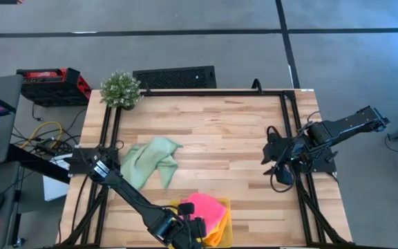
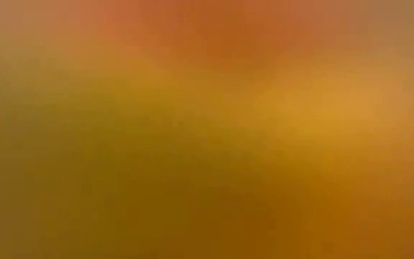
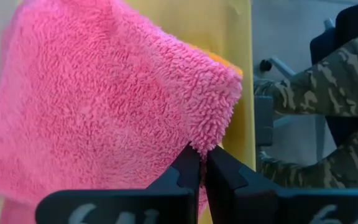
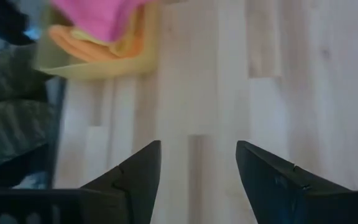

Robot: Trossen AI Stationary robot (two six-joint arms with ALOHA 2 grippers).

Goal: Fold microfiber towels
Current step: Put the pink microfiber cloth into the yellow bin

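A hot pink towel (image 1: 204, 205) (image 3: 104, 106) lies on top of an orange towel (image 1: 217, 234) (image 4: 79, 40) in the yellow tray (image 1: 225, 207) (image 4: 92, 68) at the table's near edge. My left gripper (image 1: 193, 229) (image 3: 201, 158) is at the tray's left side, shut on the pink towel. A pale green towel (image 1: 150, 162) lies crumpled on the wood left of the middle. My right gripper (image 1: 275, 166) (image 4: 197, 168) hangs open over bare wood at the right. My left gripper pinches the pink towel's edge (image 3: 209, 142) right next to a corner, between its two fingertips. The fingers slant down at it from the table's left. The rest of the towel spreads over the stack in the tray; how many layers are held I cannot tell.
A potted plant (image 1: 121, 88), a black grille (image 1: 175, 76) and a red and black case (image 1: 54, 83) sit at the far left. A person in camouflage clothing (image 3: 328, 93) stands beyond the near edge. Bare wood (image 1: 220, 131) lies at the table's middle.
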